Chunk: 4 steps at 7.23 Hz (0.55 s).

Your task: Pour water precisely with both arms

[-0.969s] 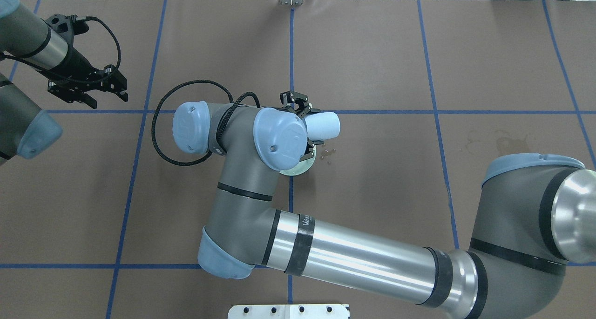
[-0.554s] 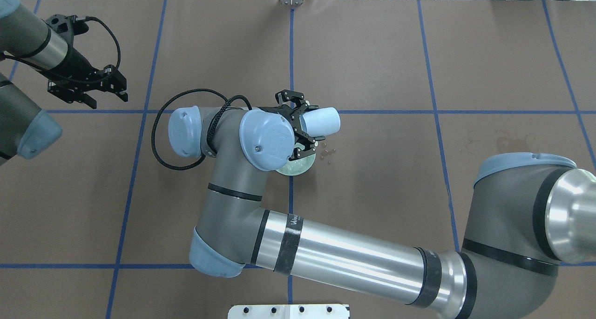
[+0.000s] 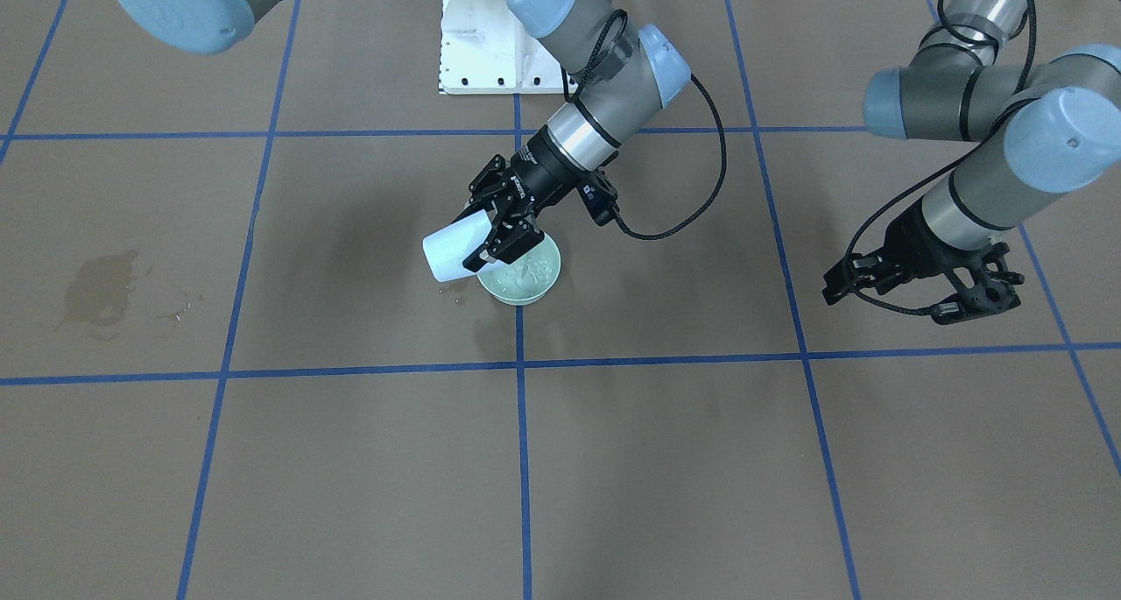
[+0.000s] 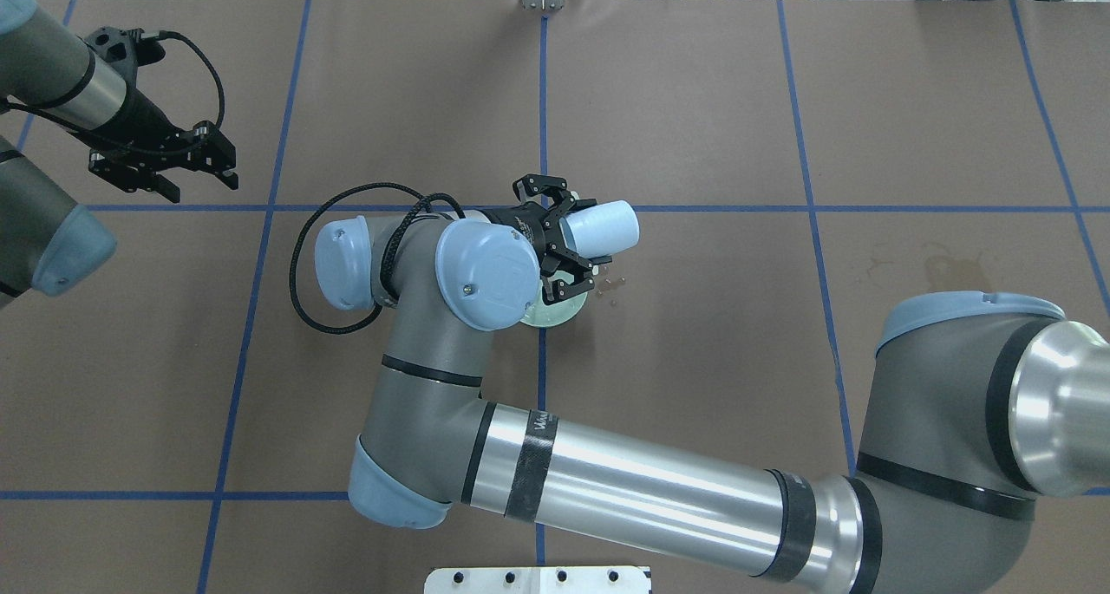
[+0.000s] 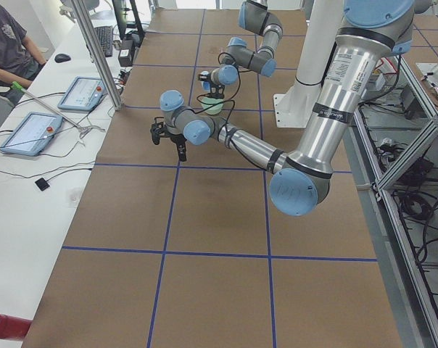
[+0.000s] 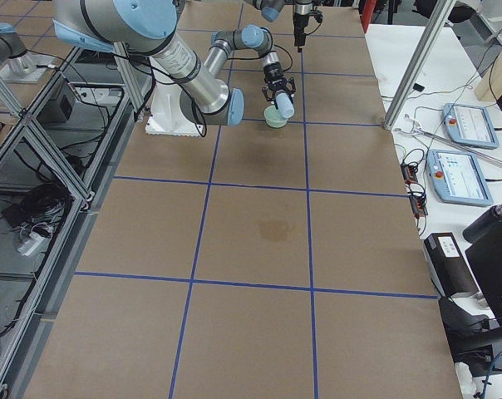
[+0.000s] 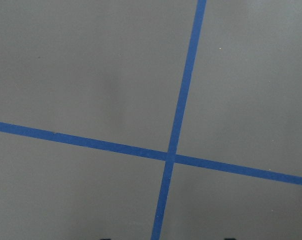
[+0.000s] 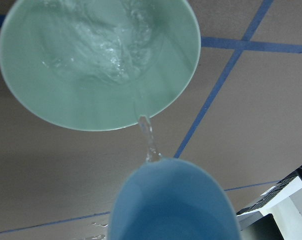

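Note:
My right gripper (image 4: 568,230) is shut on a light blue cup (image 4: 607,227) and holds it tipped on its side above a pale green bowl (image 4: 562,310). In the right wrist view a thin stream of water (image 8: 148,140) runs from the cup's rim (image 8: 173,205) down to the bowl (image 8: 91,107), where water (image 8: 106,55) glints and ripples. The front view shows the cup (image 3: 448,251) over the bowl's edge (image 3: 534,289). My left gripper (image 4: 165,173) hangs open and empty over bare table far to the left in the top view, on the right in the front view (image 3: 920,280).
A few water drops (image 4: 611,286) lie on the brown table beside the bowl. A dried wet stain (image 4: 941,264) marks the table to the right. A white pedestal (image 4: 538,579) stands at the near edge. Blue tape lines (image 7: 173,155) cross the table.
My right wrist has swung a little to the left and turned, with the cup staying over the bowl. The left arm has not moved.

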Each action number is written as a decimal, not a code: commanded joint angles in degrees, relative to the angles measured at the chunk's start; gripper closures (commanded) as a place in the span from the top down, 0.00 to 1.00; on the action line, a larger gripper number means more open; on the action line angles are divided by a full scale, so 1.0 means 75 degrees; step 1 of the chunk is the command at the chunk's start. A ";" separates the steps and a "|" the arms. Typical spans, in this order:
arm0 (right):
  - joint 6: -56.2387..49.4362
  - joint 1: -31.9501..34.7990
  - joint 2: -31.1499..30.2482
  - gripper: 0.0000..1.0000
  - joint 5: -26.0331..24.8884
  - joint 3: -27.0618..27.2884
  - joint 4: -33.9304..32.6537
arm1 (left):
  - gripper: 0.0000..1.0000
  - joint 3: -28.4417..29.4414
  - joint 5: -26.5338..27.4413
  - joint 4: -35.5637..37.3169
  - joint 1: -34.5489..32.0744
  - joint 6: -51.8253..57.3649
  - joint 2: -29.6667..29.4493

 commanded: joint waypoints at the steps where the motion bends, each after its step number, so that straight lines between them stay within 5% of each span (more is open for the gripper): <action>1: 0.0414 -0.0071 -0.0020 0.00 -0.0080 0.0077 0.0080 | 0.81 -0.0011 0.0000 -0.0002 0.0000 -0.0001 0.0000; 4: 0.2848 0.0242 -0.1244 0.00 0.0830 0.1722 0.1321 | 0.81 -0.0116 0.0000 0.0010 -0.0012 -0.0060 -0.0012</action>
